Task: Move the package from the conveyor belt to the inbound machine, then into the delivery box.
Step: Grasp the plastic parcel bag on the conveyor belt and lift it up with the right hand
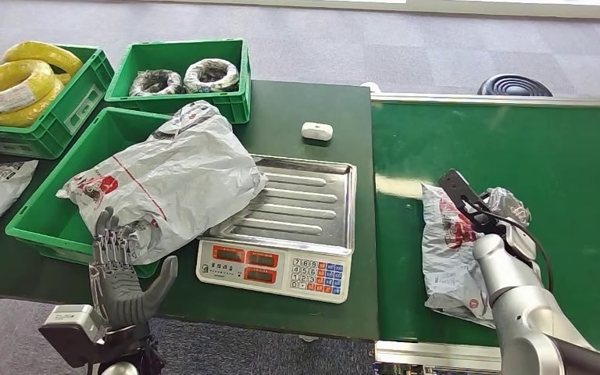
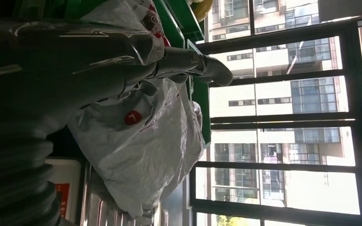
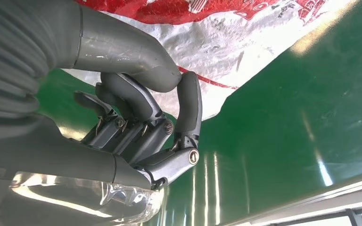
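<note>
Grey carpet runs behind a dark green counter [image 1: 312,101] carrying a weighing scale [image 1: 285,226] with a steel tray — the inbound machine, as far as you can judge — and green crates to its left. To the right lies the conveyor belt [image 1: 562,164].

Your left robot hand [image 1: 121,273] stands upright at the near edge of the counter, fingers apart and gripping nothing that you can see; its fingertips are at the lower edge of a large grey package [image 1: 172,180]. That package straddles the delivery box [image 1: 47,211] and the scale tray, with one end draped on the steel. Its weight looks split between the two, so a push from below could slide it onto the keypad or off the front edge rather than into the box. It needs lifting clear of the crate wall, not shoving.

Your right robot hand [image 3: 146,132] is over the belt, fingers curled in with the thumb meeting a fingertip just at the edge of a second package [image 1: 449,250], white with red print. You cannot tell whether any film is actually caught in that pinch. If it is only a thin fold, the slick bag may slip out on the lift, or trail and snag on the belt's metal rail — check the hold before raising it
</note>
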`<state>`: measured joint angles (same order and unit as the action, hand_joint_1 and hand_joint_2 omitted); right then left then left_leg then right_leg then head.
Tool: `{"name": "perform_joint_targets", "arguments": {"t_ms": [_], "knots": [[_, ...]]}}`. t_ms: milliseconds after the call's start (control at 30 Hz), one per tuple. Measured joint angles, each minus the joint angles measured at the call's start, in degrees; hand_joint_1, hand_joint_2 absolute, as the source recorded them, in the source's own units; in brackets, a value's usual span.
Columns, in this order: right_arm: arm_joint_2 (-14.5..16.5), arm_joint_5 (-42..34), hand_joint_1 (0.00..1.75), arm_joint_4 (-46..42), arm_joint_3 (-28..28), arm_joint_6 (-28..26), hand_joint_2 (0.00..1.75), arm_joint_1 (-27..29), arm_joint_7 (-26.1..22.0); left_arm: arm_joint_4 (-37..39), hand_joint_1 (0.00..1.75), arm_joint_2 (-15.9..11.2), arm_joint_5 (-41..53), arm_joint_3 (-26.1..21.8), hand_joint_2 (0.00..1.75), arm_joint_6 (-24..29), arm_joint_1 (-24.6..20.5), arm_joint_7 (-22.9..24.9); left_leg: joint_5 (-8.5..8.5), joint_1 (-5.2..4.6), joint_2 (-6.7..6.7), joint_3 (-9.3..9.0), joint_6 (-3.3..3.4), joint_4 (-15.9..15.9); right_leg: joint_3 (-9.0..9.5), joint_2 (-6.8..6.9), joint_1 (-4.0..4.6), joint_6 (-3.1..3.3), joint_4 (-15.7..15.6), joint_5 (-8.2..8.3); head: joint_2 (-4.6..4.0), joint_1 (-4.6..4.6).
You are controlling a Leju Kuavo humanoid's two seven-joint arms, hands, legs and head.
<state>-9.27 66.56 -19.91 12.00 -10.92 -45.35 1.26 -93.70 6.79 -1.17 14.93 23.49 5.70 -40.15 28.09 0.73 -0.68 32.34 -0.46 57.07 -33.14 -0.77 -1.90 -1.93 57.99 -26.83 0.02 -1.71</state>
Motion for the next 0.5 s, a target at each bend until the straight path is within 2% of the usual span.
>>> {"name": "perform_joint_targets", "arguments": {"t_ms": [33, 167, 400, 500], "knots": [[0.09, 0.09, 1.75, -0.16, 0.01, 0.0, 1.75, 0.0, -0.02, -0.13, 0.0, 0.09, 0.02, -0.05, 1.75, -0.07, 0.05, 0.0, 0.0, 0.0, 0.0, 0.0, 0.0, 0.0, 0.0, 0.0, 0.0, 0.0, 0.0, 0.0, 0.0, 0.0], [0.32, 0.61, 0.0, -0.51, 0.03, 0.45, 1.75, 0.01, 0.27, -0.35, 0.0, 0.32, 0.16, -0.28, 1.75, -0.47, 0.13, 0.0, 0.0, 0.0, 0.0, 0.0, 0.0, 0.0, 0.0, 0.0, 0.0, 0.0, 0.0, 0.0, 0.0, 0.01], [0.47, -0.06, 0.0, -0.35, 0.52, 7.27, 1.75, 0.36, 0.03, -0.06, 0.0, 0.67, 0.64, -0.5, 1.75, -1.52, -0.62, 0.0, 0.0, 0.0, 0.0, -0.01, 0.0, 0.0, -0.01, 0.0, 0.0, 0.0, 0.0, 0.0, 0.0, 0.0], [0.25, -2.5, 0.0, 0.04, 1.23, 14.75, 1.75, 0.49, -3.33, 0.61, 0.0, 0.79, 0.81, -0.62, 1.75, -2.57, -1.44, 0.01, 0.0, 0.0, 0.01, -0.04, 0.0, 0.0, -0.03, -0.01, 0.0, 0.0, -0.01, 0.0, 0.0, 0.0]]}}
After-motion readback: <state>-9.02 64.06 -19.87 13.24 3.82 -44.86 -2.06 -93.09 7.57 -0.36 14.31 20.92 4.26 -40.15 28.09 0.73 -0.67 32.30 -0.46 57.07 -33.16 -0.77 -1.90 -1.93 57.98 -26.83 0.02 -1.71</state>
